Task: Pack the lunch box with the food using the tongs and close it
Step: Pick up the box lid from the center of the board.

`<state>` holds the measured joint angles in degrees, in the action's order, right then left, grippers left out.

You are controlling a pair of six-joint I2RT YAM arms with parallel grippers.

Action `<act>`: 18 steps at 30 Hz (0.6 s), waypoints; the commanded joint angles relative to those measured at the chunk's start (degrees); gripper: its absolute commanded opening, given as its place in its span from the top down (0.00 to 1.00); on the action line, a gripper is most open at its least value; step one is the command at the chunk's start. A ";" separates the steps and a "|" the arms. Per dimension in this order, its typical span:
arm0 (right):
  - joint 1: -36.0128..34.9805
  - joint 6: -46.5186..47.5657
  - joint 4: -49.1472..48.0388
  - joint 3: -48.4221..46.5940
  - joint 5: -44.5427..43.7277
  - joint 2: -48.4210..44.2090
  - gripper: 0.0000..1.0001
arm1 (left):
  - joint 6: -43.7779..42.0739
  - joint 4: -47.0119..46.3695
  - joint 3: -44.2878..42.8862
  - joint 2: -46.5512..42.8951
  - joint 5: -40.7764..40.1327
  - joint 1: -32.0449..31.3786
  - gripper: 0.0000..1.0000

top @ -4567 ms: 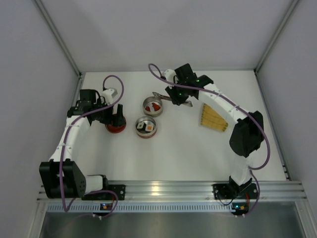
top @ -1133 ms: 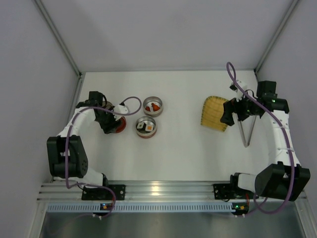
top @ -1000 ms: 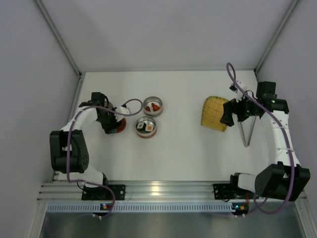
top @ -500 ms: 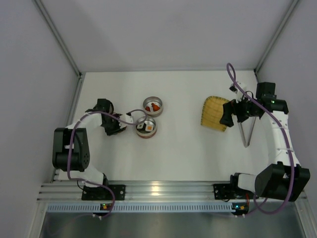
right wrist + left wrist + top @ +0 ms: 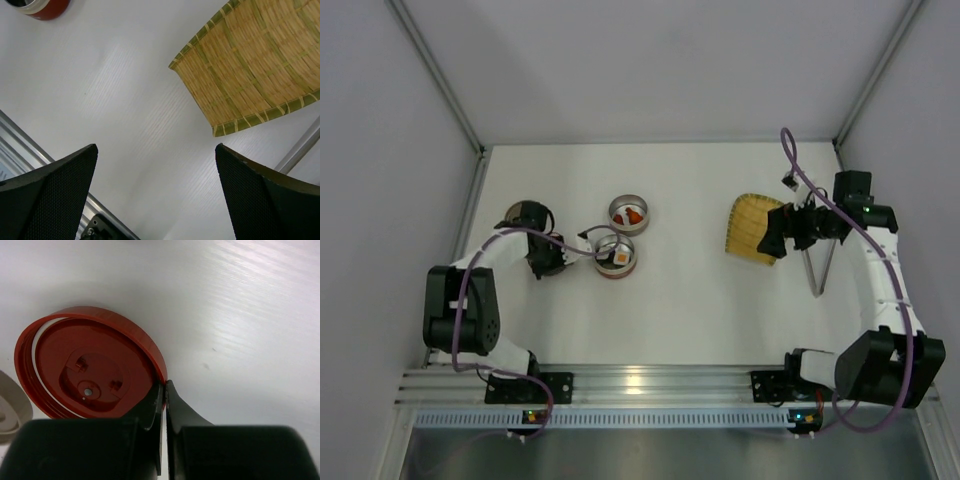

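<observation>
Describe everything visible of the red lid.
The red lid is round and looks like glossy plastic. Its hollow side faces the left wrist camera: a ridged rim wall around a flat inner face, with a moulded raised centre and a small pale dot. The left gripper is shut on its rim at one edge. It is over the white table; whether it rests there is unclear.

Yellow woven tray [image 5: 753,229] on white table [image 5: 690,300], rt side.
</observation>
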<state>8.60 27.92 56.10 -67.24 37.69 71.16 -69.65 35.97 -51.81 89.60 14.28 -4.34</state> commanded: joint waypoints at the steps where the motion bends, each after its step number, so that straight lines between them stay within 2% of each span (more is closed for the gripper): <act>1: -2.26 -4.35 -6.68 1.23 4.84 -2.51 0.01 | 3.19 15.33 -7.23 -7.40 4.23 -0.14 1.00; 3: -3.32 -6.81 -9.41 2.29 7.21 -2.69 0.01 | 6.00 22.37 -12.50 -12.33 7.50 -0.76 1.00; 5: -5.60 -11.03 -14.49 3.95 9.66 -2.69 0.01 | 8.46 27.38 -22.68 -14.10 12.06 -1.29 1.00; 6: -6.48 -14.79 -16.61 4.57 10.46 -2.69 0.01 | 11.43 32.80 -26.90 -14.37 14.35 -1.29 1.00; 7: -8.14 -16.91 -19.07 5.27 11.34 -2.60 0.01 | 12.94 35.55 -35.38 -14.11 19.07 -1.29 1.00; 10: -12.97 -26.75 -31.98 9.14 14.60 -2.69 0.01 | 18.66 43.02 -47.54 -13.40 25.60 -1.37 1.00; 14: -17.82 -36.87 -48.33 13.36 18.28 -1.46 0.02 | 24.29 44.10 -51.63 -15.59 33.15 -1.46 1.00; 15: -18.79 -41.15 -56.02 13.97 19.08 -1.02 0.03 | 26.12 44.28 -51.98 -16.03 34.66 -1.46 1.00; 17: -22.21 -45.31 -65.19 15.56 20.31 0.03 0.05 | 27.80 45.50 -52.16 -16.83 38.87 -1.46 1.00; 18: -23.53 -47.93 -72.63 15.91 20.23 0.38 0.07 | 29.38 45.86 -51.90 -17.09 43.76 -1.46 1.00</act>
<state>-11.40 -8.97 10.04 -51.88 53.12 70.85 -46.02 73.06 -103.28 71.70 45.15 -5.67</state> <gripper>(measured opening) 0.942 0.021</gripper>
